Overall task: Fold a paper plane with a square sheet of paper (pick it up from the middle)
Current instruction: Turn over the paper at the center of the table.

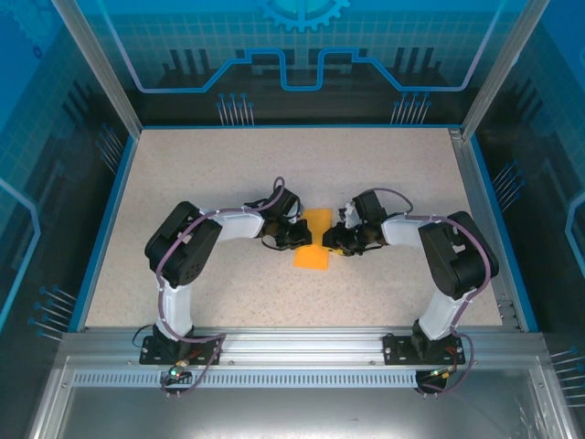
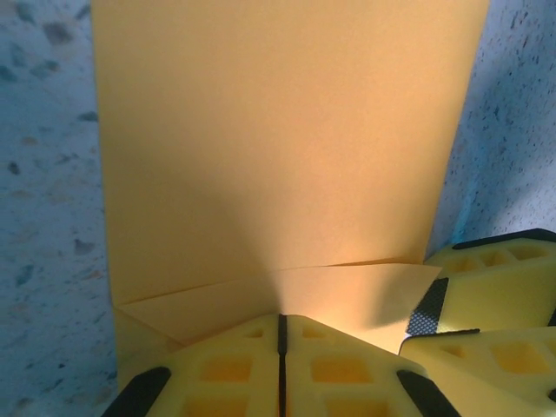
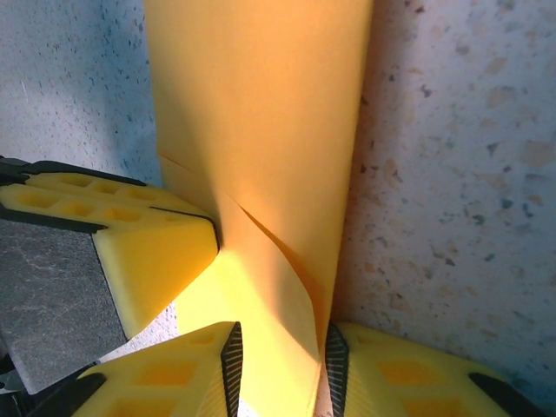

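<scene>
The square sheet of paper [image 1: 316, 222] lies partly folded at the middle of the table, orange-yellow, with a flap [image 2: 347, 291] creased across its near end. My left gripper [image 1: 300, 236] comes in from the left. Its jaws [image 2: 280, 334] are shut, tips resting against the paper at the crease with nothing visibly between them. My right gripper [image 1: 331, 240] meets it from the right. Its fingers [image 3: 283, 365] stand partly apart, straddling a raised, curved fold of the sheet [image 3: 261, 130]. The left fingers [image 3: 148, 252] touch the paper just beside it.
The speckled table top [image 1: 228, 174] stretches around the paper on every side. A blue rim [image 1: 110, 219] and metal frame posts [image 1: 489, 82] bound it. Both arm bases sit at the near edge [image 1: 292, 343].
</scene>
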